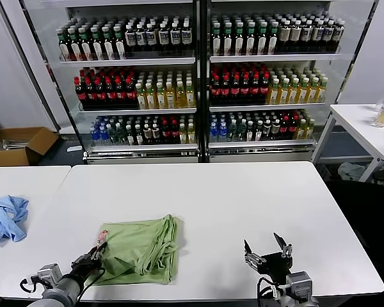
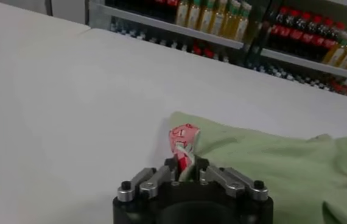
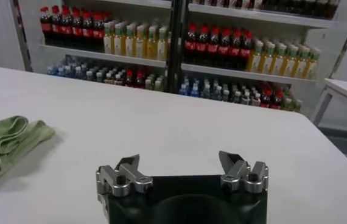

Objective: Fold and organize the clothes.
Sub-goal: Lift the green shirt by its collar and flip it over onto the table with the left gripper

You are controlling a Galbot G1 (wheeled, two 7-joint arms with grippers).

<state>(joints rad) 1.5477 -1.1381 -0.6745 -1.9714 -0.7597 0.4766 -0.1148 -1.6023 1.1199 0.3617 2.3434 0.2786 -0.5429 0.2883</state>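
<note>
- Nearest the head camera, the left gripper (image 1: 95, 254) sits at the tabletop's near edge, its jaws drawn narrow and pinching a corner of the polo shirt (image 1: 141, 248) where a bit of the red-and-white print (image 2: 183, 141) sticks up.
- The right gripper (image 1: 267, 250) hovers low over bare tabletop near the front edge, well apart from the shirt, jaws spread wide with nothing between them.
- The shirt, light green, lies bunched and partly folded on the front left part of the white tabletop (image 1: 243, 198).
- A second white table (image 1: 25, 182) stands just beside it on the left, carrying one light blue cloth (image 1: 5, 217).
- Behind stands a glass-fronted cooler (image 1: 198, 77) with two doors and three shelf rows of bottles each; there are too many bottles to count.
- One cardboard box (image 1: 19, 144) lies on the floor at the left; a third white table (image 1: 365, 128) at the right carries a clear container, cut off by the frame.
- Both arms are mostly out of view; the shirt's buttons cannot be made out.
</note>
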